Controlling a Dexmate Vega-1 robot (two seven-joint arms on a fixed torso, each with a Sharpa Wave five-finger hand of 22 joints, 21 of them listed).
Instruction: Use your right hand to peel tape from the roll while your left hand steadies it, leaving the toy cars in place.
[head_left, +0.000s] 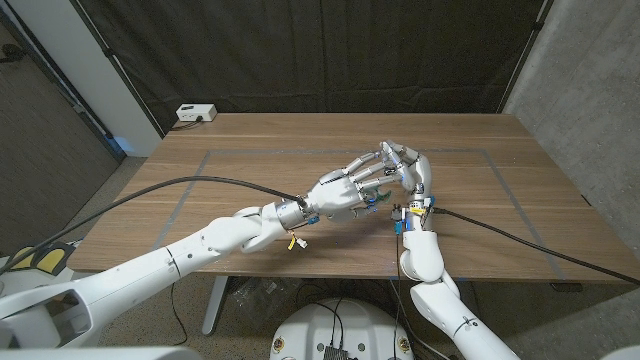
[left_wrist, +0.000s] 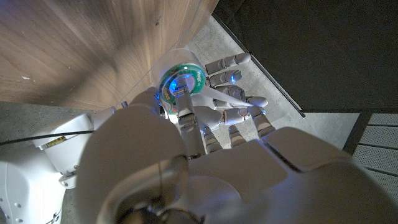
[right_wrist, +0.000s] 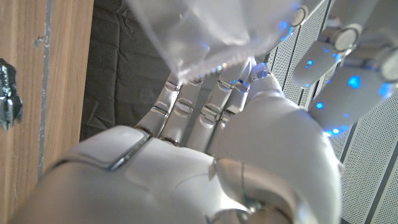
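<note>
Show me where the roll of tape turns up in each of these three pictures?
Head view: the tape roll is mostly hidden between the two hands at the table's middle; a bit of green peeks out.
Left wrist view: green-cored roll held by the left hand.
Right wrist view: clear tape film above the right hand; the roll itself is not clear.
Shared landmark: the wooden table.

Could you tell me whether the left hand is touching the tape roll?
Touching: in the left wrist view, the left hand holds the tape roll, fingers stretched out.
</note>
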